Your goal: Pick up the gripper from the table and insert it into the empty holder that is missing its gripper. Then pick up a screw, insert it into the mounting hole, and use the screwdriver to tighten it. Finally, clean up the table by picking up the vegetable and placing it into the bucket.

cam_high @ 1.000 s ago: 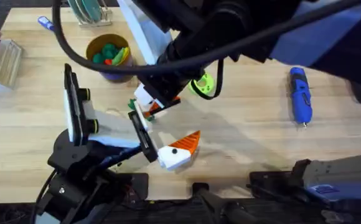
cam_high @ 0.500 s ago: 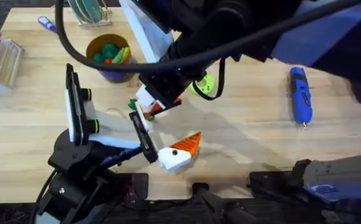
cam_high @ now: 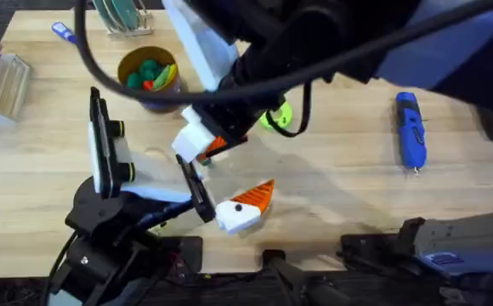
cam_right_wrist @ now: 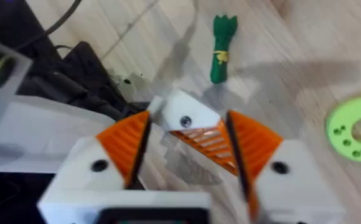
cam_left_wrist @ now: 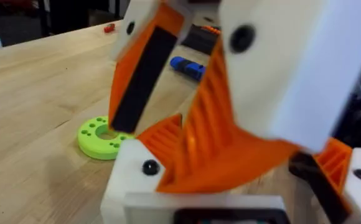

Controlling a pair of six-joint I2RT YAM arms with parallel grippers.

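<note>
Right gripper (cam_right_wrist: pixel 187 146) spread wide, apparently straddling a fingertip of the left gripper; vegetable (cam_right_wrist: pixel 222 48) on worktop (cam_right_wrist: pixel 305 37) beyond; left gripper (cam_high: pixel 245 204) state unclear

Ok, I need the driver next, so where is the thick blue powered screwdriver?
The thick blue screwdriver lies on the wooden table, far right in the overhead view.

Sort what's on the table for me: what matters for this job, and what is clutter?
For the job:
vegetable
bucket
screwdriver

Lying about:
green disc
blue marker
clear box
toy produce already in the bucket
</note>
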